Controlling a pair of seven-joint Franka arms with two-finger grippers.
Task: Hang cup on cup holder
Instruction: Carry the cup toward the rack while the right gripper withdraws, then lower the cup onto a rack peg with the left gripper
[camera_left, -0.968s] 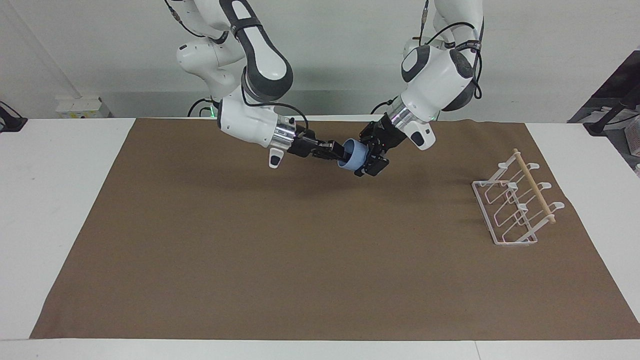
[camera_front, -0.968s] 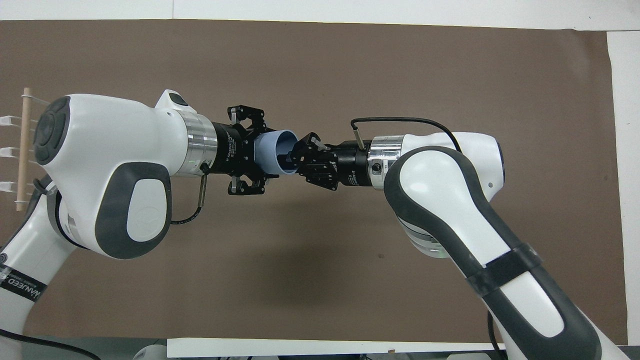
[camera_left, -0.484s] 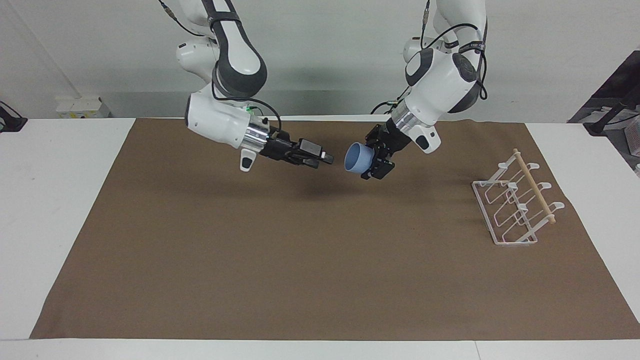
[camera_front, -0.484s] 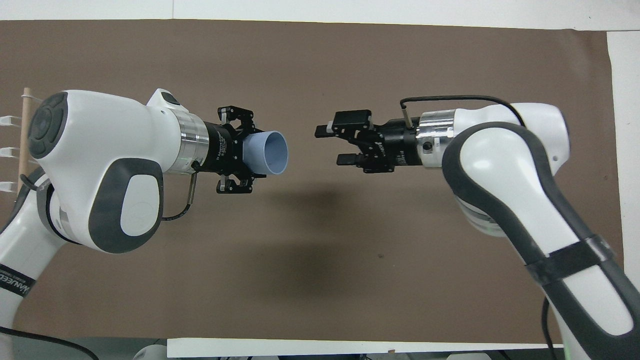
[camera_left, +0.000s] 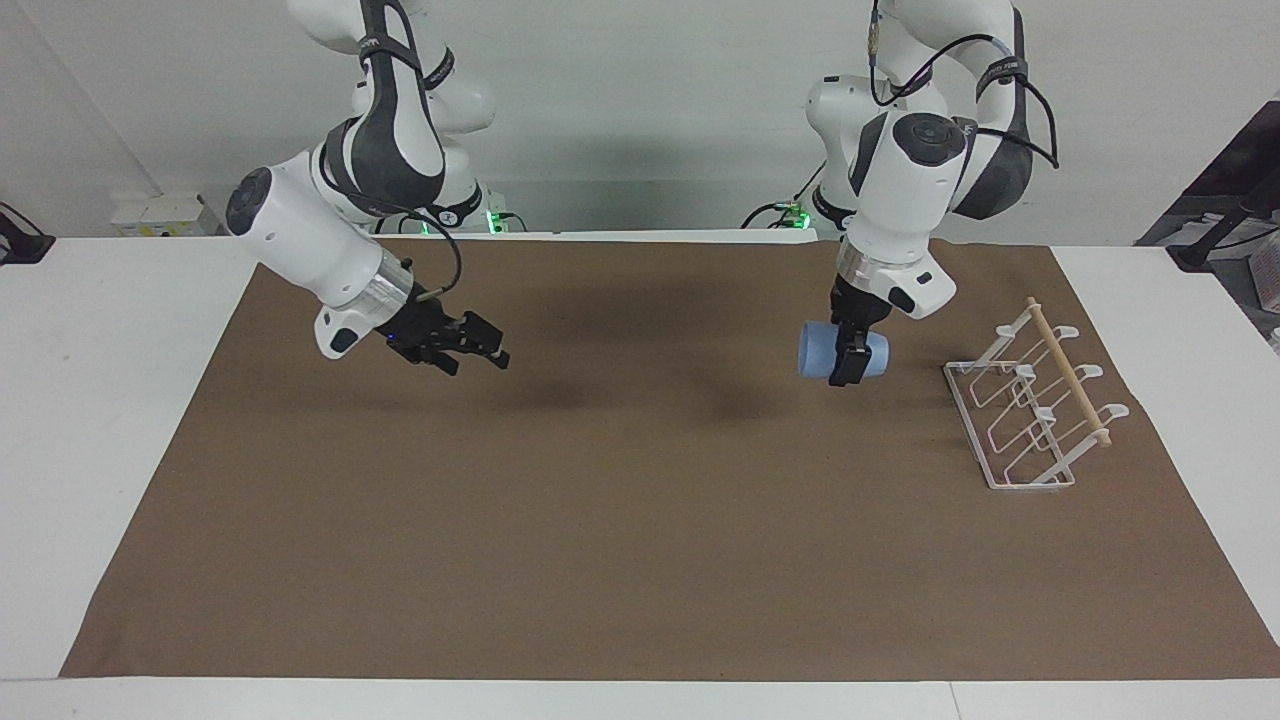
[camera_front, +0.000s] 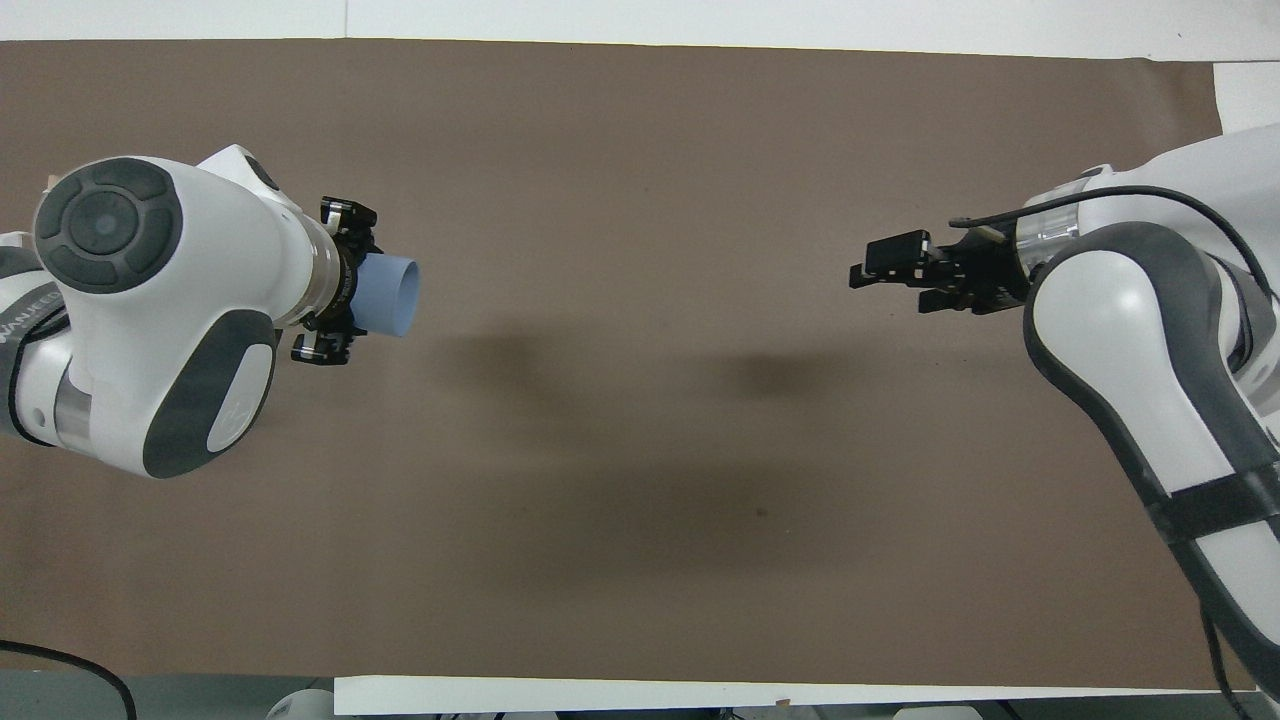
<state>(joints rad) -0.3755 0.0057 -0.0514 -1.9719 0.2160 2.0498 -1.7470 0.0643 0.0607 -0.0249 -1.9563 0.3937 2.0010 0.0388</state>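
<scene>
Left gripper (camera_left: 848, 362) clamped on the small light blue tapered plastic cup (camera_left: 822, 352), held on its side up in the air over the brown paper mat (camera_left: 640, 520), mouth turned toward the right arm's end of the table. Seen from overhead, same cup (camera_front: 390, 295) sticking out past the black fingers (camera_front: 335, 212). White wire cup holder with slanted looped prongs and a light wooden dowel across the top (camera_left: 1035, 410) standing on the mat near the cup, at the left arm's end of the table, apart from it. Right gripper (camera_left: 485, 353) spread wide and empty, raised over the mat toward the right arm's end, well apart from the cup.
</scene>
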